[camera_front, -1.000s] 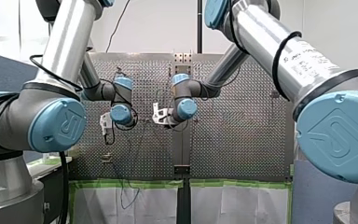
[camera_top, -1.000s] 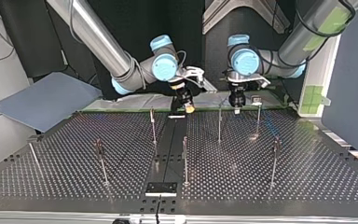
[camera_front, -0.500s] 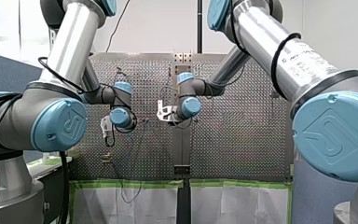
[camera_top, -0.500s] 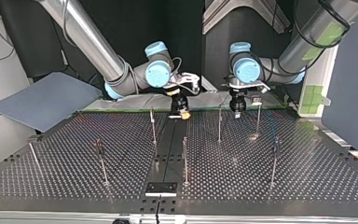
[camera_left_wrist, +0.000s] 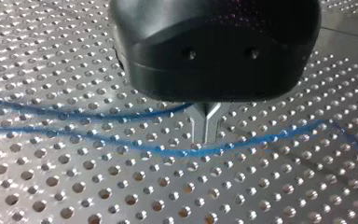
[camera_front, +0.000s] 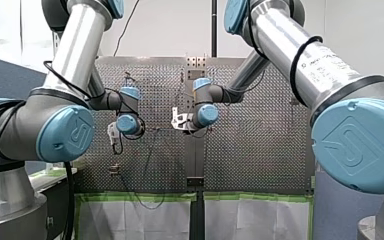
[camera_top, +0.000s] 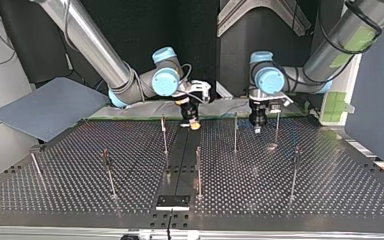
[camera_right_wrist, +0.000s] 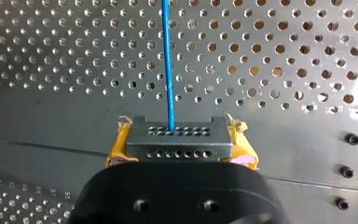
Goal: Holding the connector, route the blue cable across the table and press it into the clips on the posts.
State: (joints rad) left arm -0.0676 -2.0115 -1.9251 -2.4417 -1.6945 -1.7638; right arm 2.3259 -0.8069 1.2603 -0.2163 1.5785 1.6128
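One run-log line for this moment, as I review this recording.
right gripper: shut on connector | left gripper: shut on nothing, low over perforated table | clip seating: cannot tell

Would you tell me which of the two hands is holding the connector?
My right hand: its yellow pads clamp the connector; my left hand holds none.

A robotics lab: two robot arms (camera_front: 75, 45) over a perforated steel desk (camera_top: 330, 190) studded with thin posts (camera_top: 198, 170); the front view shows green tape (camera_front: 140, 196) at six o'clock.
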